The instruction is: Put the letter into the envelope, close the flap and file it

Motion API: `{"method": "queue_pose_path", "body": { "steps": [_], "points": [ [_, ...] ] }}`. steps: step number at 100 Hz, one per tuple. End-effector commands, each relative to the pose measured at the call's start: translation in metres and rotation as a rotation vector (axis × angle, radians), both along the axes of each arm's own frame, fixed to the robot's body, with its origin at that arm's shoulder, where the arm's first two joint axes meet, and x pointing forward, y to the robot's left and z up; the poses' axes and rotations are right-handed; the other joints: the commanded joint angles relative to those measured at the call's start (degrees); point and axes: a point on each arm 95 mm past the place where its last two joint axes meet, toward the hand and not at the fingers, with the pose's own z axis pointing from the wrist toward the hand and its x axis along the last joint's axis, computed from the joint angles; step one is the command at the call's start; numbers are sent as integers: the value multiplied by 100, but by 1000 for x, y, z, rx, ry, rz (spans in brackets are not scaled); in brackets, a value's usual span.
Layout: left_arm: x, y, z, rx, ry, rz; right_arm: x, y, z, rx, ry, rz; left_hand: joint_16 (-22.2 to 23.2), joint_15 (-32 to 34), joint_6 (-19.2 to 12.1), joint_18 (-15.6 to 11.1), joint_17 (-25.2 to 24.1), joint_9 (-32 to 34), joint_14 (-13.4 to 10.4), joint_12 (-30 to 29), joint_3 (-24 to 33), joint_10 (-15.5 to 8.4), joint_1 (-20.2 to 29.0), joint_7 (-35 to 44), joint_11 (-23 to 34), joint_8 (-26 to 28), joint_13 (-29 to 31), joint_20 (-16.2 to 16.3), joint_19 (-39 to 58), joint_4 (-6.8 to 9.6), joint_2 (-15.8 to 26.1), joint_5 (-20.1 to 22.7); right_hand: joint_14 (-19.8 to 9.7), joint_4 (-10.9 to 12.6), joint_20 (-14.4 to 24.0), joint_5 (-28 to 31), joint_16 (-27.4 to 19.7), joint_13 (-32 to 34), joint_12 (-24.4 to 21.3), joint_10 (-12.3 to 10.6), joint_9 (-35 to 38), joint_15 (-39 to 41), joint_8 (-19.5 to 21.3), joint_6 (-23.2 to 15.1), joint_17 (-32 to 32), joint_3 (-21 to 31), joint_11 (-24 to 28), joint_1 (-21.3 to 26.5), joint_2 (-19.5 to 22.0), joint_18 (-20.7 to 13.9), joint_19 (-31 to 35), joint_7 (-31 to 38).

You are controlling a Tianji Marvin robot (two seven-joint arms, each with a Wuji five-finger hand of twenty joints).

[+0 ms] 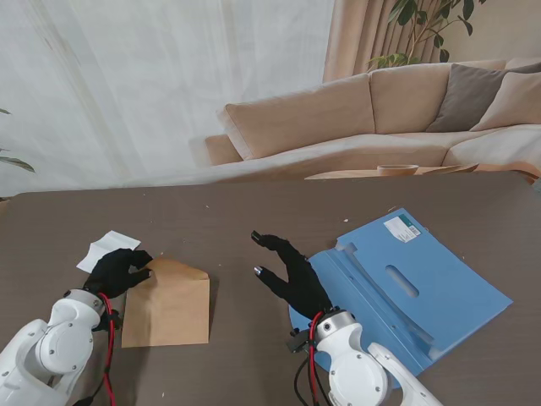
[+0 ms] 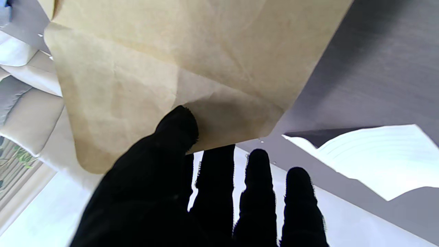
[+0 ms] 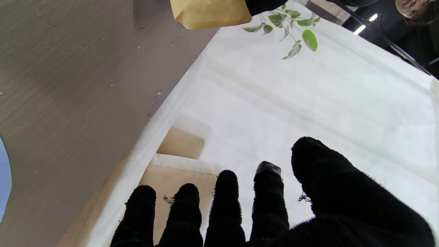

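On the left of the table (image 1: 254, 211) lies the letter (image 1: 108, 249), a white sheet flat on the dark wood, far from me and just beside the left hand (image 1: 118, 271). That hand rests at the far left corner of the brown envelope (image 1: 167, 303), at its flap (image 1: 177, 271). In the left wrist view the thumb (image 2: 175, 130) presses on the flap's paper while the other fingers (image 2: 257, 185) stretch out straight past its edge, so the hand touches the envelope but I cannot tell whether it pinches it. The envelope is tilted up off the table at its far end, its flap pointing away from me.

Toward the middle, the right hand (image 1: 292, 275) is held over bare table with its fingers spread apart and nothing in it, well clear of the envelope.

On the right lies the blue folder (image 1: 423, 288), opened flat, with a white label (image 1: 403, 228) near its far corner.
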Motion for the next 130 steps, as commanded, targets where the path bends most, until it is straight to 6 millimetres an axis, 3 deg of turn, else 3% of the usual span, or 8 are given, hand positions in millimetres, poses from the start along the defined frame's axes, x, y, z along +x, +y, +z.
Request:
{"method": "queue_pose_path", "body": {
  "steps": [1, 22, 36, 49, 67, 85, 105, 130],
  "points": [
    [-6, -5, 3, -13, 3, -28, -3, 4, -1, 5, 13, 13, 13, 226, -258, 147, 120, 232, 113, -148, 63, 117, 278, 371, 125, 335, 209, 150, 113, -25, 34, 358, 18, -96, 13, 163, 42, 53, 38, -43, 115, 57, 75, 13, -39, 24, 96, -1, -1, -90, 67, 105],
    [-17, -6, 19, -69, -35, -96, -3, 5, -1, 5, 14, 13, 206, 1156, -293, 326, 268, 433, 377, -335, -714, 300, 652, 348, 848, 333, 979, 358, 1234, 97, 365, 211, 81, -92, 82, 231, 74, 191, 50, 2, 216, 127, 104, 75, 58, 41, 128, -3, -12, -29, 250, 135],
    [-21, -8, 28, -112, -61, -146, -2, 4, -1, 1, 1, 6, 431, 1607, -253, 314, -92, 400, 464, -58, -1249, 372, 962, 424, 1424, 407, 1186, -372, 2984, 203, 600, 57, 158, 174, 156, 330, 159, 335, 109, 45, 340, 263, 187, 82, 147, 530, 235, 144, -171, 114, 663, 235],
    [-24, -11, 36, -156, -92, -175, -2, 4, 0, -10, -23, -12, 559, 1916, -214, 431, 68, 260, 599, 187, -1333, 455, 1080, 560, 1689, 550, 1529, -518, 3575, 214, 694, -78, 440, 360, 496, 464, 390, 627, 225, 116, 566, 655, 318, 115, 426, 1137, 477, 342, -533, 486, 1415, 454],
    [-26, -15, 50, -176, -133, -206, -2, 5, 1, -32, -37, -16, 683, 2102, -151, 463, 75, 279, 637, 278, -1288, 555, 1093, 617, 1822, 590, 1579, -607, 3844, 217, 669, -82, 975, 124, 1192, 684, 1073, 910, 506, 344, 847, 1525, 621, 305, 680, 1217, 1113, 186, -801, 961, 2431, 626],
    [-28, -24, 64, -188, -136, -257, 6, 7, 6, -67, -61, 6, 720, 2131, -114, 460, 39, 275, 635, 296, -1267, 568, 1093, 612, 1849, 602, 1563, -649, 3911, 202, 666, -83, 1078, -326, 1413, 896, 1381, 1012, 813, 576, 913, 1993, 1113, 647, 767, 1028, 1810, -25, -1025, 1042, 2706, 756],
    [-27, -38, 76, -207, -138, -289, 16, 14, 11, -91, -80, 46, 736, 2144, -92, 474, 40, 286, 654, 299, -1253, 593, 1091, 605, 1860, 614, 1575, -672, 3939, 198, 658, -76, 1135, -409, 1383, 1084, 1328, 1071, 769, 662, 994, 1929, 1266, 718, 778, 984, 1694, -63, -961, 1124, 2705, 677],
    [-26, -57, 85, -226, -127, -312, 21, 24, 9, -126, -66, 135, 751, 2153, -82, 481, 35, 283, 668, 300, -1241, 606, 1090, 591, 1871, 632, 1570, -697, 3974, 193, 653, -67, 1212, -504, 1384, 358, 1294, 1143, 657, 909, 673, 1834, 1064, 1102, 823, 700, 1507, -336, -1201, 1278, 2722, 148]
  ]
}}
